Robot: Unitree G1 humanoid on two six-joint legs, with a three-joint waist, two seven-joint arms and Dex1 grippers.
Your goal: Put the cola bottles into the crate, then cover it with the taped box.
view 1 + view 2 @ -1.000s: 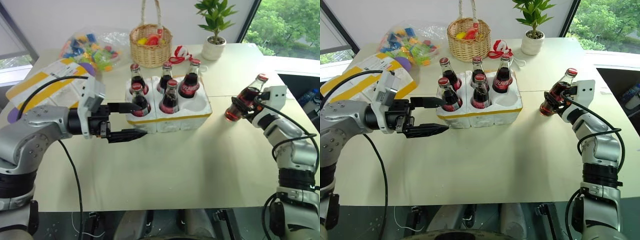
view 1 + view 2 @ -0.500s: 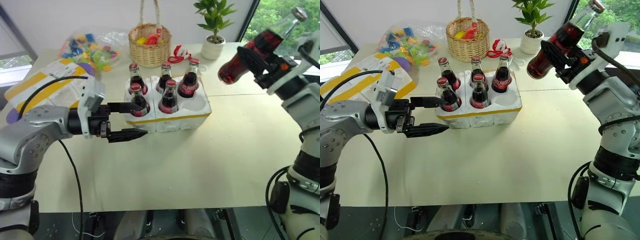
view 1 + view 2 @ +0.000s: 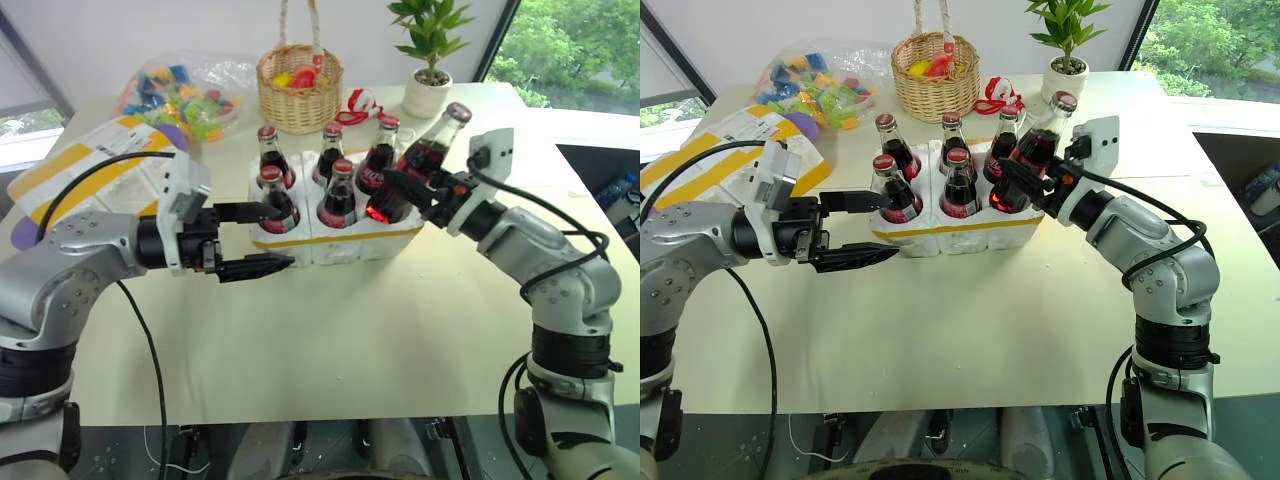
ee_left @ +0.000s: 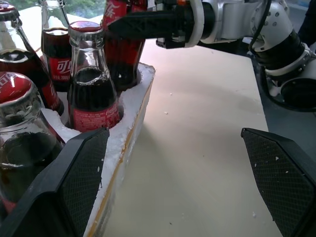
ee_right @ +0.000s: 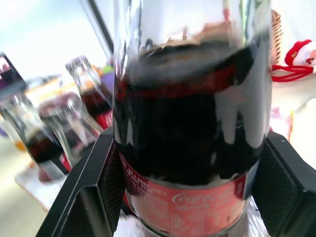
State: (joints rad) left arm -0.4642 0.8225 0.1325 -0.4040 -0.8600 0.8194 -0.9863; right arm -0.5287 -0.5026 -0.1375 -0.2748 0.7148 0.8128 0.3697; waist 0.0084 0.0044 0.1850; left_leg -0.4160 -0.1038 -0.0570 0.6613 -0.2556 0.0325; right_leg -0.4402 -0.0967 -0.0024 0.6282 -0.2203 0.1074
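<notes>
Swinging in from the table's right side, the right gripper [image 3: 400,192] now holds the sixth cola bottle [image 3: 412,172] tilted over the crate [image 3: 335,232], its base at the near right well and its red cap leaning away to the right. Five cola bottles [image 3: 338,195] stand upright in the other wells, while the left gripper [image 3: 262,240] has not budged, hanging with fingers spread wide just beside the crate's left end. Behind the left arm, the taped box [image 3: 85,170] lies flat on the table, well apart from the crate.
</notes>
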